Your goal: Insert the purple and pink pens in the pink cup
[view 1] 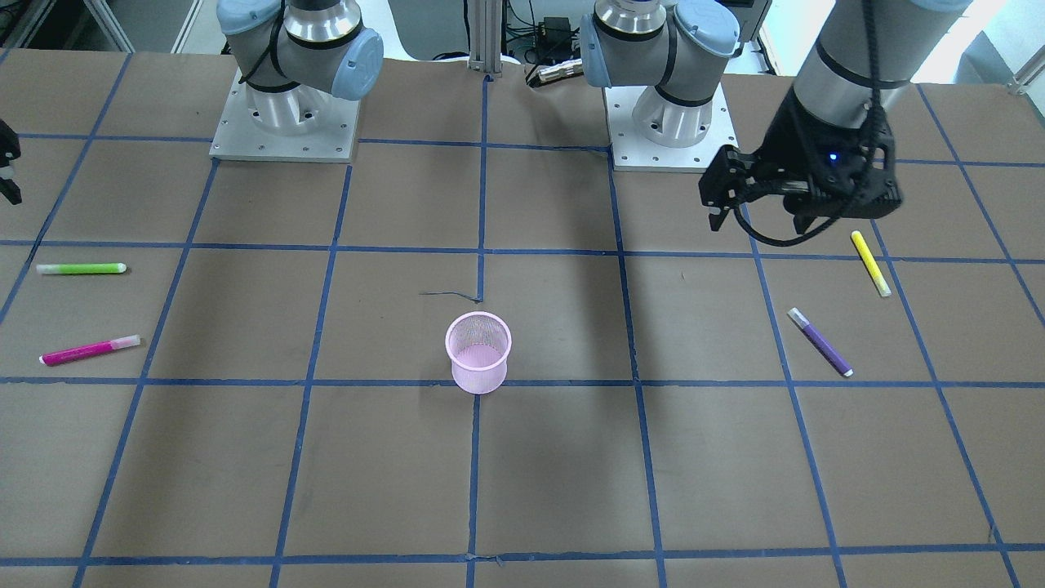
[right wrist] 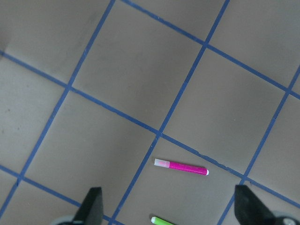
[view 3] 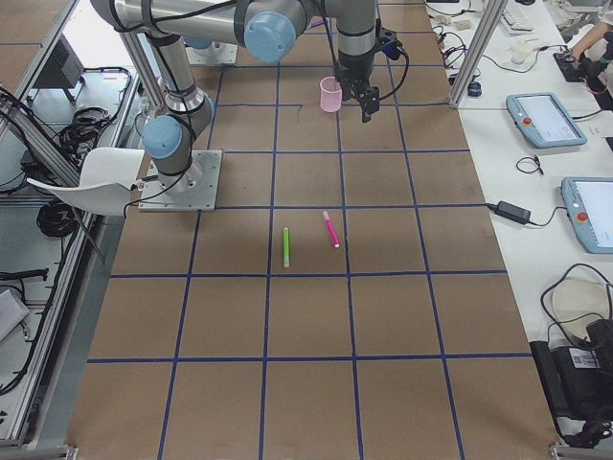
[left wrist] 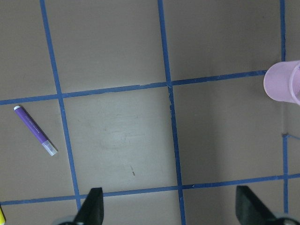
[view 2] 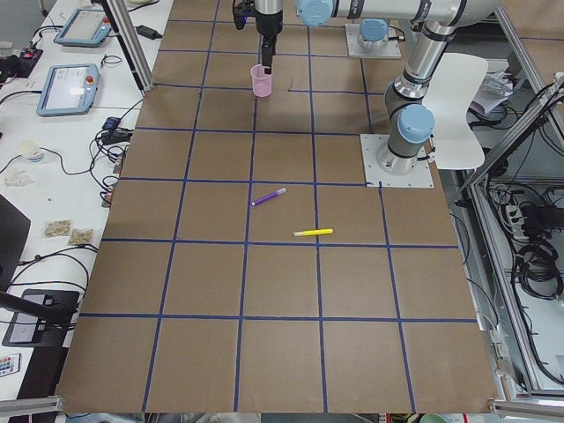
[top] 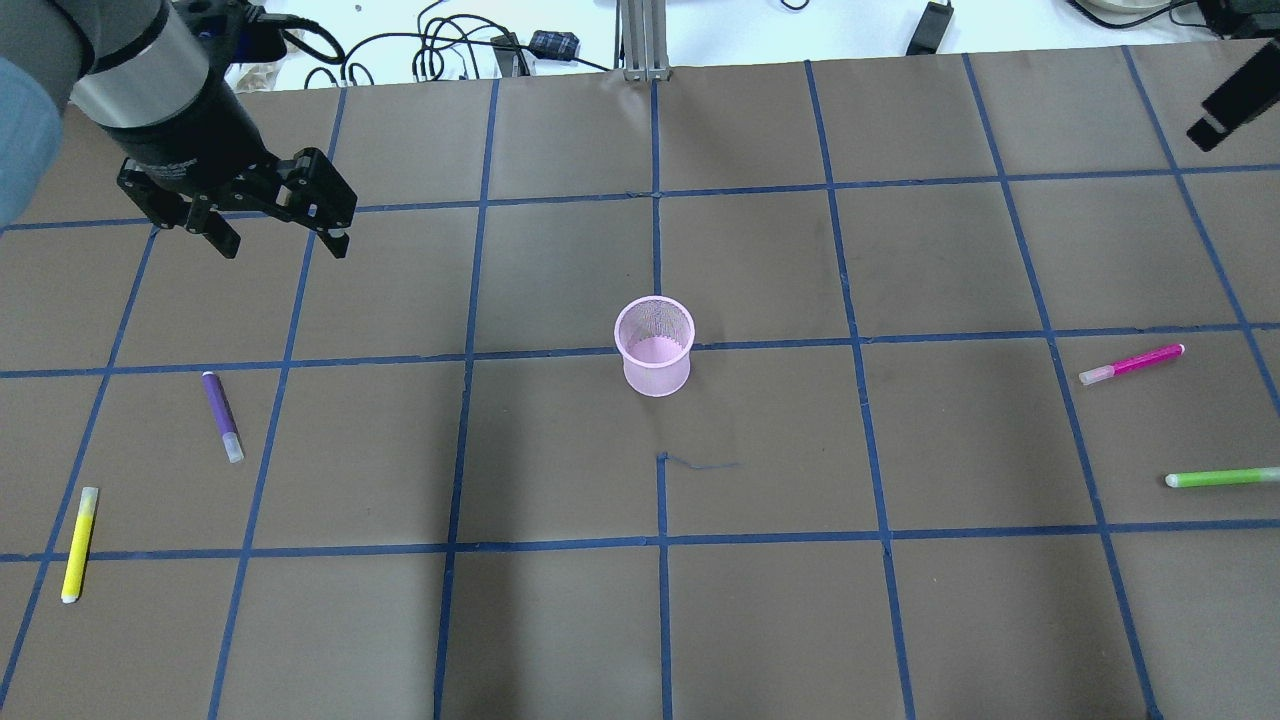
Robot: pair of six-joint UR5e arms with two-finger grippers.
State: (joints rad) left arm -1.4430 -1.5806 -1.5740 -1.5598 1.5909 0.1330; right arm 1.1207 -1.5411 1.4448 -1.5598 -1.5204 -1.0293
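The pink mesh cup (top: 655,346) stands upright at the table's middle. The purple pen (top: 222,415) lies flat on the left side, and also shows in the left wrist view (left wrist: 35,130). My left gripper (top: 285,245) is open and empty, hovering above the table beyond the purple pen and apart from it. The pink pen (top: 1132,364) lies flat on the right side, and also shows in the right wrist view (right wrist: 181,166). My right gripper (right wrist: 171,208) is open and empty, high above the pink pen's area; only part of it shows at the overhead view's top right edge (top: 1225,105).
A yellow pen (top: 79,543) lies near the left edge, closer to the robot than the purple pen. A green pen (top: 1222,478) lies at the right edge, near the pink pen. The brown table carries a grid of blue tape (top: 660,355).
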